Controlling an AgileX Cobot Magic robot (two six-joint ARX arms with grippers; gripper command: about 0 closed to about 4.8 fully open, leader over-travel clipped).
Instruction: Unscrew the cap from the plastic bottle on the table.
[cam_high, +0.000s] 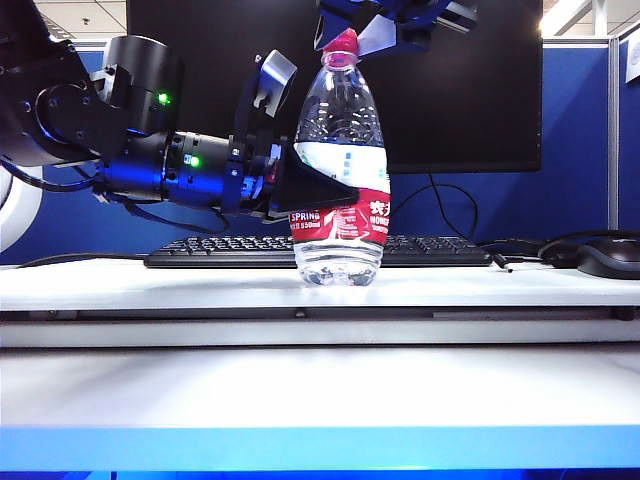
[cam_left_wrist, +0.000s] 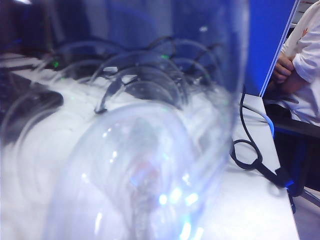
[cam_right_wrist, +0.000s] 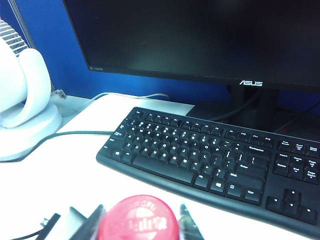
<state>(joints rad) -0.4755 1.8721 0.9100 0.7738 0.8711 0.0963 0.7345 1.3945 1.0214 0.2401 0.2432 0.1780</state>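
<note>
The plastic bottle (cam_high: 340, 170) stands upright on the white table (cam_high: 150, 285), clear with a red-and-white label. My left gripper (cam_high: 312, 192) comes in from the left and is shut on the bottle's middle at the label. In the left wrist view the blurred bottle (cam_left_wrist: 150, 150) fills the picture and hides the fingers. The red-pink cap (cam_high: 342, 48) sits on the neck. My right gripper (cam_high: 343, 38) reaches in nearly level, with a finger against each side of the cap. In the right wrist view the cap (cam_right_wrist: 139, 220) lies between the two dark fingers (cam_right_wrist: 92, 222), the right gripper (cam_right_wrist: 140, 226) closing on it.
A black keyboard (cam_high: 230, 250) and a dark monitor (cam_high: 450, 100) stand behind the bottle. A black mouse (cam_high: 610, 255) lies at the right. A white stand (cam_right_wrist: 25, 110) with a cable is beside the keyboard (cam_right_wrist: 210, 165). A seated person (cam_left_wrist: 300, 60) and looped cables (cam_left_wrist: 247, 155) are at the table's end.
</note>
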